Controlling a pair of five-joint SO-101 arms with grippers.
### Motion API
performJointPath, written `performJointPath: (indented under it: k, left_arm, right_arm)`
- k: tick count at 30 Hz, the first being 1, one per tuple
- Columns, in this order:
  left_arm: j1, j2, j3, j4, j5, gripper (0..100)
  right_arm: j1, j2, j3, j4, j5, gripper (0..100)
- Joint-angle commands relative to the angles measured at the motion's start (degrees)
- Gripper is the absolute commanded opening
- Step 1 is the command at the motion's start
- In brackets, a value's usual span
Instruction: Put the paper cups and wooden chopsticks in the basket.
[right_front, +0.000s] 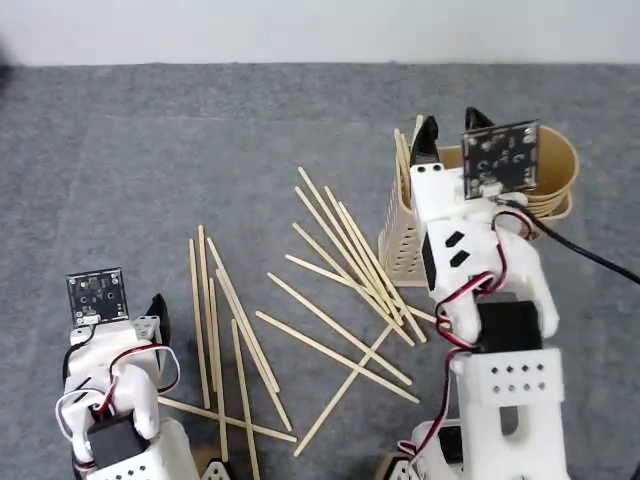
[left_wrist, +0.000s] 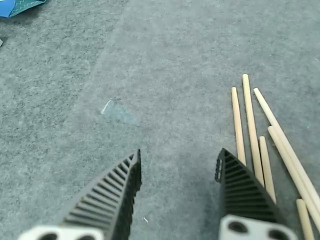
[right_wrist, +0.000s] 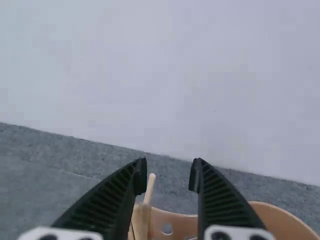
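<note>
Beige basket (right_front: 398, 250) partly behind right arm (right_front: 470, 275)

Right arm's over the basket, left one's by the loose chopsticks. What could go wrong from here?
The right gripper hangs open above the upright chopsticks in the basket; lowering could knock them or tip it.
The left gripper is open over bare mat beside the loose chopsticks; closing there would probably grab nothing.
Many of them lie crossed, so lifting one may drag others.

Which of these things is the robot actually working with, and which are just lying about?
Part of the job: pale wooden chopsticks; beige perforated basket; stacked tan paper cups.
Lying about: blue-green sheet corner; small clear scrap.
</note>
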Motion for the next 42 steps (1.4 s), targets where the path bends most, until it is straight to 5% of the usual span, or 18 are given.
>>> performJointPath:
  k: [1,9,17,26,42]
  left_arm:
    - [0.00,-0.88,-0.48,-1.32,-0.53,23]
    - [0.00,-0.88,-0.48,-1.32,-0.53,23]
    - [0.00,-0.88,-0.48,-1.23,-0.53,23]
    - [0.00,-0.88,-0.48,-1.32,-0.53,23]
    - [0.00,-0.88,-0.40,-1.32,-0.53,23]
  right_arm:
    - [-2.33,-1.36,-9.58,8.48,-0.97,14.0]
    - [-18.07,1.63,-12.66,29.93,-0.97,14.3]
    - [-26.51,18.86,-12.48,44.00,-0.88,14.5]
    - [-31.60,38.20,-12.75,41.45,-0.97,40.2]
    - [-36.62,59.74,-12.84,23.96,-1.05,41.0]
